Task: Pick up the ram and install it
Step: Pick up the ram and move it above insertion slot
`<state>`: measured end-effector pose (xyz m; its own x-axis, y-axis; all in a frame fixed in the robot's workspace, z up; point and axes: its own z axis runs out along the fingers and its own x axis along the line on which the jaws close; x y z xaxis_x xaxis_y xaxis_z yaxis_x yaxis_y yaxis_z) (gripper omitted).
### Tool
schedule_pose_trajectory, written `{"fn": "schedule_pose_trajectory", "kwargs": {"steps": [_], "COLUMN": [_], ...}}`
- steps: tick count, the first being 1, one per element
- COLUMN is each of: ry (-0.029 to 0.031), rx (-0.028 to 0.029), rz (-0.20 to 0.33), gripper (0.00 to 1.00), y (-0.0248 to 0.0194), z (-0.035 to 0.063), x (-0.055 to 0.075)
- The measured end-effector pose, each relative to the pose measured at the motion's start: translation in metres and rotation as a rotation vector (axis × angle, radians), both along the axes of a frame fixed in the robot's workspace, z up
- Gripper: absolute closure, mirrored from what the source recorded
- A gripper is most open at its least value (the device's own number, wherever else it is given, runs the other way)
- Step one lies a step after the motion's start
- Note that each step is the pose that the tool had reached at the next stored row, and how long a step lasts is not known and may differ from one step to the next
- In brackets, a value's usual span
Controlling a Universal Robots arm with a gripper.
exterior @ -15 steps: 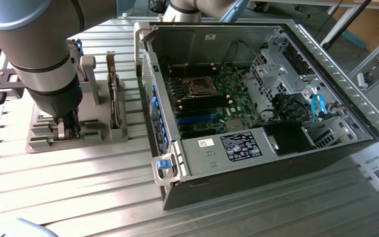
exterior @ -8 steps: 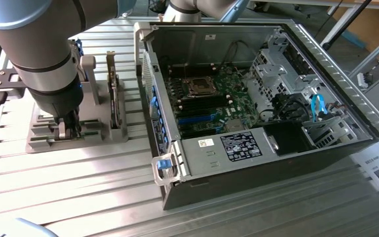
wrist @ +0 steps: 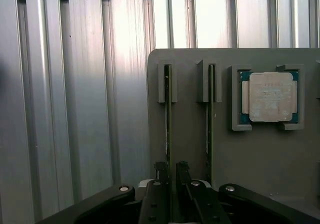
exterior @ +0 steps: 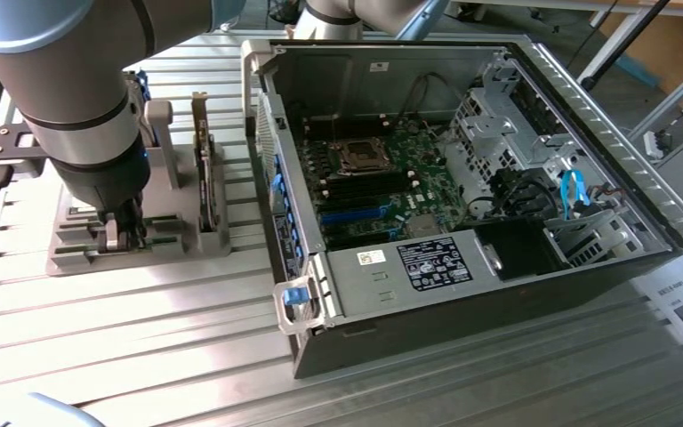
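the grey holder (wrist: 260, 159) stands the ram (wrist: 168, 124) on edge in a slot, so jaws can reach either side of it. your gripper (wrist: 171, 171) sits low at the holder's end, jaws drawn narrow with the ram's edge between them; whether they pinch it, you cannot tell.

Grey holder (wrist: 260, 159) sits beneath my jaws, its processor (wrist: 270, 96) near them. The open computer case (exterior: 372, 283) stands well apart.
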<state>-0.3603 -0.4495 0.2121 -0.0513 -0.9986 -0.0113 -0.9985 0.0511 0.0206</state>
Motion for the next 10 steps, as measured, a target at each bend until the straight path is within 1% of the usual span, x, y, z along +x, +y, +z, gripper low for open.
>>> {"fn": "schedule_pose_trajectory", "kwargs": {"steps": [3, 4, 5, 6, 10], "ry": [0.0, 0.0, 0.0001, 0.0001, 0.0], "rx": [0.0, 0.0, -0.0002, -0.0001, 0.0], "rz": [0.0, 0.0, 0.0, 0.0, 0.0], "gripper": [0.8, 0.86, 0.86, 0.89, 0.89], "y": [0.0, 0.0, 0.0, 0.0, 0.0], "z": [0.0, 0.0, 0.0, 0.0001, 0.0], "x": [0.0, 0.0, 0.0, 0.0, 0.0]}}
